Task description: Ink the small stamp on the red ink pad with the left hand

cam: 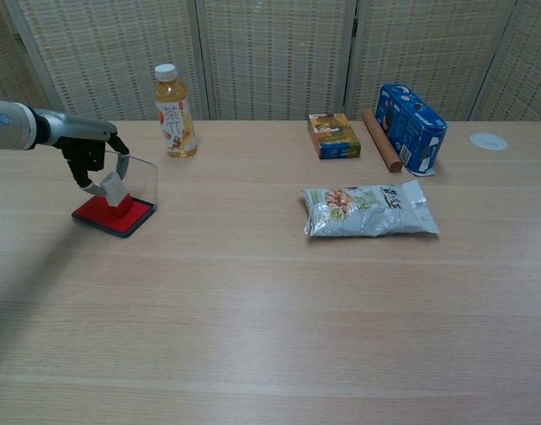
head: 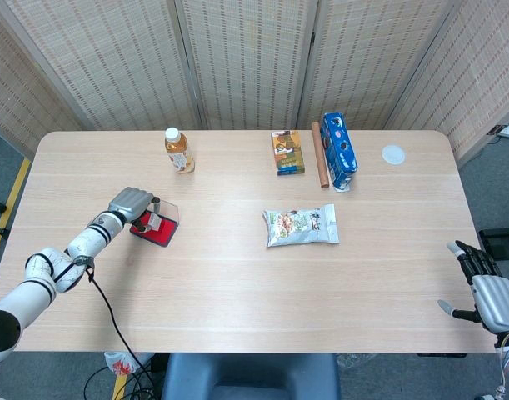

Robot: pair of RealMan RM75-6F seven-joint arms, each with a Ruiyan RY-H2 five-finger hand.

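The red ink pad (cam: 111, 216) lies open at the table's left, its clear lid (cam: 142, 177) standing upright behind it. My left hand (cam: 91, 159) pinches the small pale stamp (cam: 115, 190) and presses its lower end onto the red surface. From the head view, the same left hand (head: 131, 204) covers the left side of the ink pad (head: 158, 235), with the stamp (head: 152, 221) just visible. My right hand (head: 487, 287) hangs off the table's near right corner, fingers spread, holding nothing.
An orange drink bottle (cam: 174, 112) stands behind the pad. A snack bag (cam: 369, 209) lies mid-table. A small box (cam: 333, 135), a brown roll (cam: 382, 139) and a blue carton (cam: 410, 127) sit at the back right, with a white disc (cam: 489, 141) beyond.
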